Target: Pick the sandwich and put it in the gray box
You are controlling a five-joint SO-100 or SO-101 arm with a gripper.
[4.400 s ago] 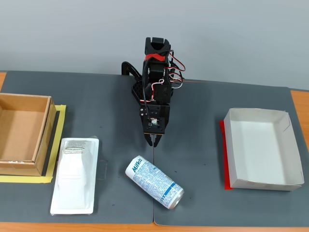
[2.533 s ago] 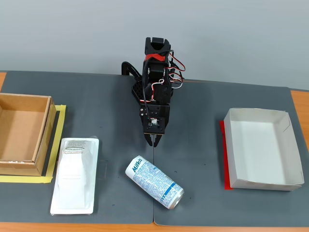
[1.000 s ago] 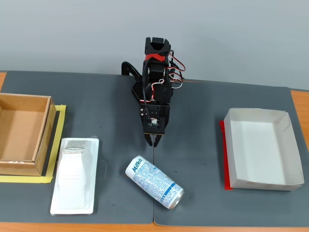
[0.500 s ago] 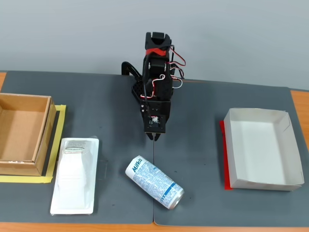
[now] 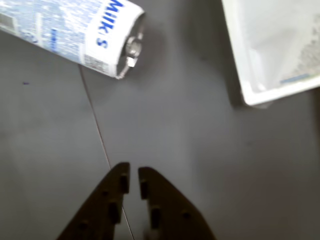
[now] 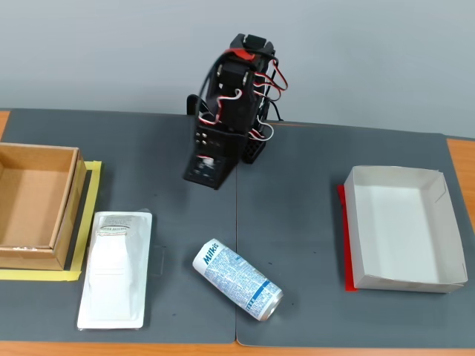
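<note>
The dark grey table mat (image 6: 312, 170) fills the fixed view, and at its back edge the arm (image 6: 230, 104) sits folded up on itself, wires looped over the top, gripper tucked low in front of the base. On the right rests the gray box (image 6: 401, 230), a shallow open tray with a red strip along its left wall, empty. On the far left stands a brown cardboard box (image 6: 33, 204) on yellow tape. Just beside that, the sandwich (image 6: 116, 268) lies flat, a white packet with its long axis running front to back in the fixed view, label end toward the arm.

So here is the key: in the fixed view the sandwich lies forward and well off to the left of the gripper, opposite the tray. The milk can (image 6: 237, 279) lies on its side between them, near the front.

Down the wrist view, the gripper (image 5: 134, 176) hangs over bare mat, jaws nearly together with only a thin gap, holding nothing. Can at top left, sandwich corner at top right, the rest not showing. A swing toward the sandwich looks like the next call.
</note>
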